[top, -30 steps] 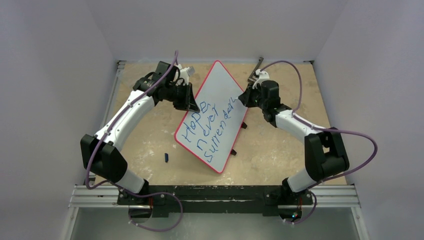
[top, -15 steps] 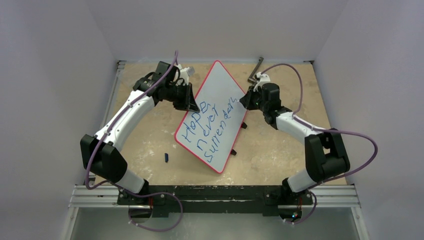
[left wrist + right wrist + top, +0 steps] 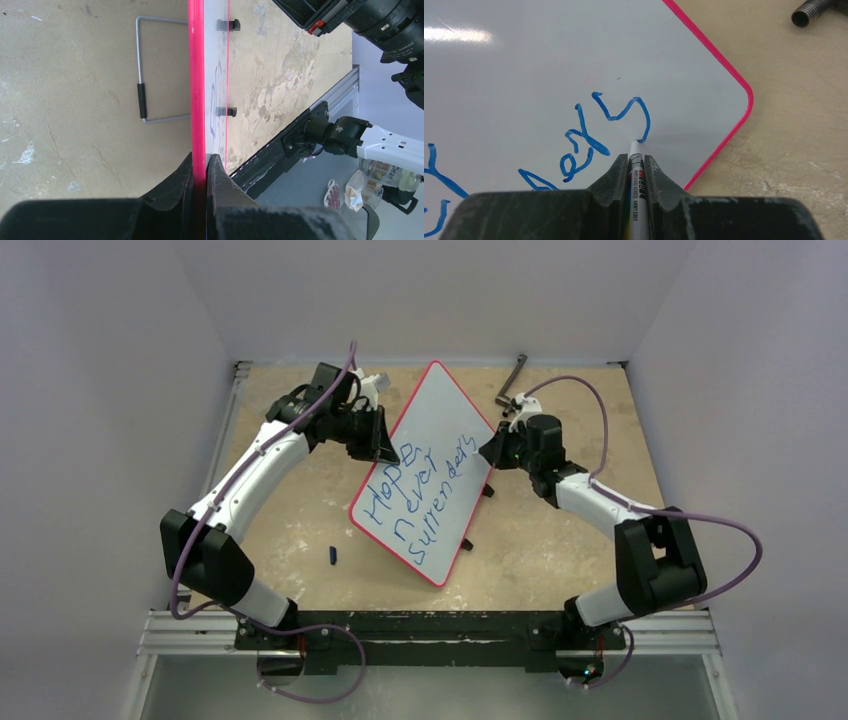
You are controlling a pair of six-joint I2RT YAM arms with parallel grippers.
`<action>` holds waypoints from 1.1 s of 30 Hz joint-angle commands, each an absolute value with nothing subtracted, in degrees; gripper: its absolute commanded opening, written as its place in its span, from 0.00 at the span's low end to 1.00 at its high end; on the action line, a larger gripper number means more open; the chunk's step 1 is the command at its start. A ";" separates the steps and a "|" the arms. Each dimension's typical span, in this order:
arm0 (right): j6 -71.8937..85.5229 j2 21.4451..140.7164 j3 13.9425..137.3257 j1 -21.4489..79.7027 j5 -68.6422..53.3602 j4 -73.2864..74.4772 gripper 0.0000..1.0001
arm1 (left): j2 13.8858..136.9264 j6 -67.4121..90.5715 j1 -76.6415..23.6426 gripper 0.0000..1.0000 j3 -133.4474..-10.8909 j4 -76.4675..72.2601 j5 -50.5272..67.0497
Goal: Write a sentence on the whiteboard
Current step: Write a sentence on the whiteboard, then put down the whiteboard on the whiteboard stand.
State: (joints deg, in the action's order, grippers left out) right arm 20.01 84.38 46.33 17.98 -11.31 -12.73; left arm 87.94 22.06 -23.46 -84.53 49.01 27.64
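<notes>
The whiteboard [image 3: 432,430] with a red rim stands tilted in the middle of the table. The sentence [image 3: 415,495] in blue reads "Hope never surrenders" in three slanted lines. My left gripper [image 3: 383,448] is shut on the board's left edge; in the left wrist view its jaws clamp the red rim [image 3: 197,100]. My right gripper [image 3: 490,453] is shut on a white marker [image 3: 636,190] at the board's right edge. The marker's tip [image 3: 634,144] touches the board at the end of the last letter "s" [image 3: 624,112].
A small dark cap [image 3: 333,555] lies on the table left of the board. A dark metal tool [image 3: 512,380] lies at the back right. A wire stand [image 3: 145,75] shows behind the board. Black clips [image 3: 467,544] sit on the board's right edge.
My right gripper has moved slightly down, and the final "s" of the bottom line has been drawn. The left arm and the board have not moved.
</notes>
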 commanded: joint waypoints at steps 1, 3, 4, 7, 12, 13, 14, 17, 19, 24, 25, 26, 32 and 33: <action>21.39 81.94 46.38 18.43 -14.33 -13.27 0.00 | 87.72 13.92 -24.95 0.00 -83.32 51.22 18.06; 21.45 81.75 46.56 18.46 -14.89 -13.35 0.00 | 87.72 13.89 -24.91 0.00 -83.32 51.23 18.02; 21.45 81.67 46.70 18.45 -15.26 -13.36 0.00 | 87.76 13.93 -24.94 0.00 -83.32 51.17 17.97; 21.46 81.28 47.08 18.45 -15.47 -12.98 0.00 | 87.90 13.94 -24.94 0.00 -83.32 51.22 18.00; 20.94 78.86 47.63 18.46 -15.34 -11.08 0.00 | 87.90 13.97 -24.92 0.00 -83.32 51.33 17.63; 20.70 78.13 47.70 18.43 -14.95 -10.44 0.00 | 87.96 13.97 -24.91 0.00 -83.32 51.33 17.62; 20.40 77.21 47.92 18.45 -14.27 -9.57 0.00 | 88.00 13.92 -24.90 0.00 -83.32 51.31 17.58; 19.90 74.24 47.76 18.46 -13.12 -7.50 0.00 | 87.80 13.96 -24.96 0.00 -83.24 51.28 17.10; 19.86 71.49 47.33 18.43 -12.75 -6.29 0.00 | 87.65 14.09 -24.96 0.00 -83.06 51.23 16.40; 20.79 65.56 45.65 18.43 -11.82 -4.59 0.00 | 87.94 14.15 -24.96 0.00 -82.88 51.15 15.73; 20.85 64.61 45.42 18.41 -11.75 -4.20 0.00 | 87.96 14.15 -24.96 0.00 -82.80 51.14 15.77; 20.95 63.78 45.22 18.45 -11.58 -3.81 0.00 | 88.03 14.15 -24.96 0.00 -82.73 51.12 15.79; 21.36 59.73 44.09 18.46 -10.93 -2.66 0.00 | 87.70 13.72 -24.91 0.09 -81.65 50.31 15.54; 21.42 59.42 43.92 18.46 -10.82 -2.50 0.00 | 87.88 13.60 -24.92 0.10 -81.51 50.39 15.52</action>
State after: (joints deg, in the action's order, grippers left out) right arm 20.67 61.54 44.75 18.33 -12.34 -3.51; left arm 87.68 21.67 -23.81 -84.25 48.88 26.17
